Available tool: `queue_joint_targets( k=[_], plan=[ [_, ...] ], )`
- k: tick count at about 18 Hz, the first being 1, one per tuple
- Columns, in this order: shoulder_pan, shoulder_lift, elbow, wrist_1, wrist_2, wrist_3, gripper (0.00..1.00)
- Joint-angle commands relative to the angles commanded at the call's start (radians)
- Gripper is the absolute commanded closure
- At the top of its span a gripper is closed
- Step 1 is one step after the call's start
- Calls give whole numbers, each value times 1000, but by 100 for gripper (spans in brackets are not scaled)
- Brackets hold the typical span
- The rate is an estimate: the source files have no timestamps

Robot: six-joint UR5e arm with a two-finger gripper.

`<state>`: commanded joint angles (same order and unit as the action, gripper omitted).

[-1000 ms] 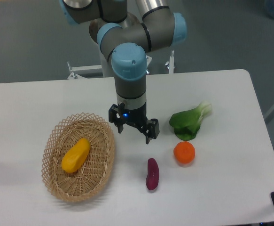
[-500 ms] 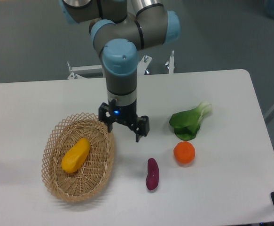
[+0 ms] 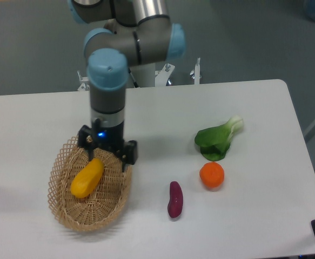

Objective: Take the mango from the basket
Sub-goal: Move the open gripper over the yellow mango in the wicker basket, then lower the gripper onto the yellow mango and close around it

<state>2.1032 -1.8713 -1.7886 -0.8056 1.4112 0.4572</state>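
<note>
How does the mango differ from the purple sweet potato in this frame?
The mango is yellow-orange; the sweet potato is dark purple. The mango looks clearly larger and thicker than the sweet potato. The mango lies inside the basket, tilted diagonally, while the sweet potato lies on the bare table, nearly upright in the image. Both are elongated, and neither is held by the gripper.

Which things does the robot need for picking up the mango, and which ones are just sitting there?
Needed:
mango, lying in the basket
basket, on the table
gripper, open over the basket

Just sitting there:
orange
purple sweet potato
green leafy vegetable
</note>
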Motion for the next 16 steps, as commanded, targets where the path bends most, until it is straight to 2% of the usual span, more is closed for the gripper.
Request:
queue_joint_targets(
  k=[2, 4, 14, 16],
  plan=[
    [-25, -26, 2, 49, 0, -3, 0],
    [-40, -52, 0, 54, 5, -3, 0],
    [-78, -112, -6, 60, 93, -17, 0],
    [-89, -129, -8, 78, 118, -14, 0]
  ],
)
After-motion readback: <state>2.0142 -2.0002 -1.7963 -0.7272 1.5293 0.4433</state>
